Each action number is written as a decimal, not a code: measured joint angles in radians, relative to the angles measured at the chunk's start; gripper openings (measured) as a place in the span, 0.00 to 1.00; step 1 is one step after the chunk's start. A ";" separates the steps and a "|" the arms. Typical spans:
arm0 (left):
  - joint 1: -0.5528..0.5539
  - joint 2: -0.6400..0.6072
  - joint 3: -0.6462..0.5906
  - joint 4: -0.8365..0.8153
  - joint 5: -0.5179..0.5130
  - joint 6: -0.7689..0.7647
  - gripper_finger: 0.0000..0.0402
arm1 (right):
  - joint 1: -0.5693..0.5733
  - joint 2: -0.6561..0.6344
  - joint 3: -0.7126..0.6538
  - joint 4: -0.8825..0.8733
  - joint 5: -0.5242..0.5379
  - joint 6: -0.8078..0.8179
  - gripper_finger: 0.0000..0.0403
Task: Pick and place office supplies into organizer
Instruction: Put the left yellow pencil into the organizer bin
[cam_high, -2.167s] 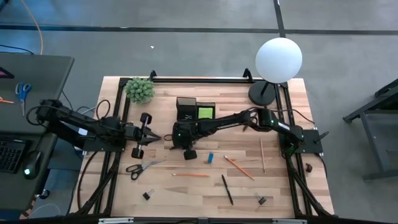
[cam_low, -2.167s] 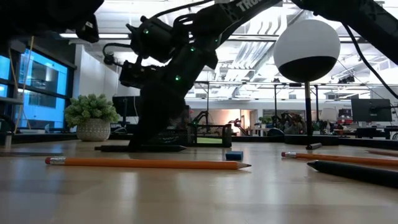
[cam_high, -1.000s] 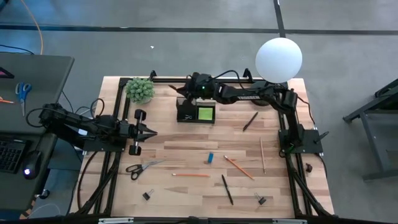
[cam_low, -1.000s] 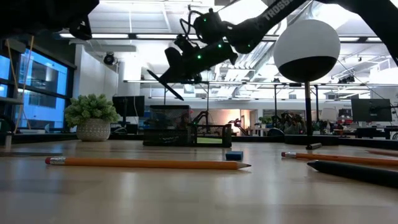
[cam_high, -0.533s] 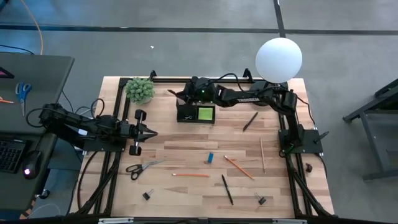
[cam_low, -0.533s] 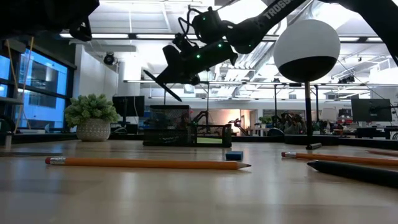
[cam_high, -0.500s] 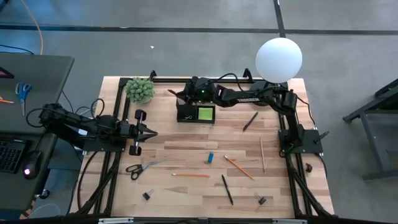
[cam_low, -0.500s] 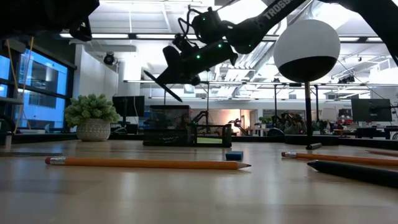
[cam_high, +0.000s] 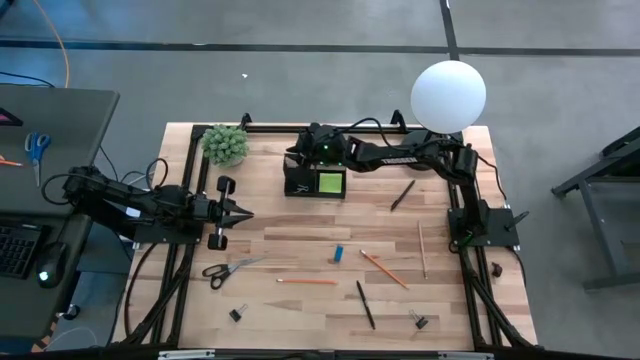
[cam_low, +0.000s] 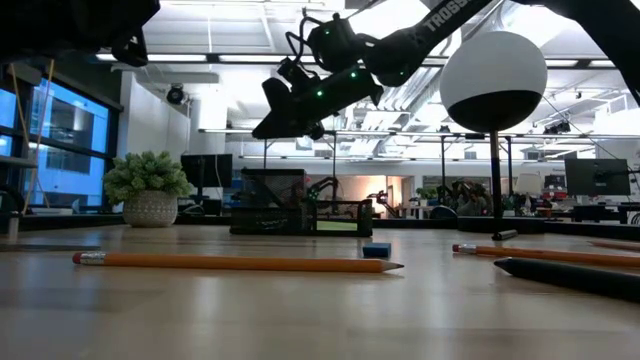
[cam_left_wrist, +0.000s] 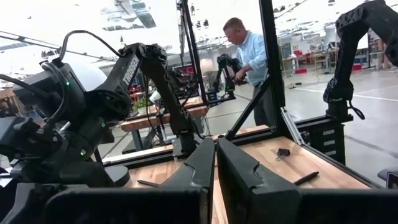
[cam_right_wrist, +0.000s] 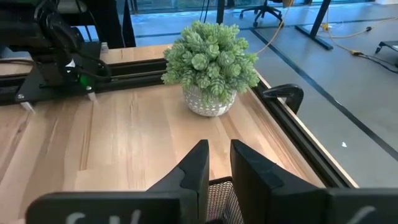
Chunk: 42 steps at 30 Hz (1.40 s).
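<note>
My right gripper (cam_high: 296, 153) hangs above the black organizer (cam_high: 314, 177) at the table's far side, its fingers a little apart and holding nothing (cam_right_wrist: 217, 152). The organizer's mesh (cam_right_wrist: 216, 196) lies just below it. A lime-green sticky pad (cam_high: 329, 182) sits in the organizer's lower part. On the table lie the black-handled scissors (cam_high: 228, 269), an orange pencil (cam_high: 307, 281), a small blue block (cam_high: 339, 254), a second orange pencil (cam_high: 384, 268), a wooden pencil (cam_high: 422, 250), two dark pens (cam_high: 366, 304) (cam_high: 402, 195) and two binder clips (cam_high: 238, 314) (cam_high: 419, 321). My left gripper (cam_high: 243, 212) waits shut at the table's left.
A green plant in a pot (cam_high: 226, 144) stands at the far left corner, close to my right gripper. The white globe lamp (cam_high: 448, 95) stands at the far right corner. A black frame rail (cam_high: 330, 128) runs along the far edge. A person stands in the room beyond (cam_left_wrist: 249, 53).
The dark pen that stuck out slanting from my right gripper half a second ago no longer shows there. The gripper has stayed over the organizer's tall part. My left arm has kept still.
</note>
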 joint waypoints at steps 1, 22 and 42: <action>0.000 0.000 0.000 0.000 0.000 0.000 0.03 | 0.000 0.000 0.000 -0.001 -0.003 0.003 0.14; 0.000 0.000 0.000 0.000 0.000 0.001 0.02 | 0.270 -0.047 0.046 -0.394 -0.077 0.036 0.17; -0.001 0.000 0.000 -0.025 0.171 -0.107 0.00 | 0.542 0.019 0.243 -0.618 0.141 0.251 0.17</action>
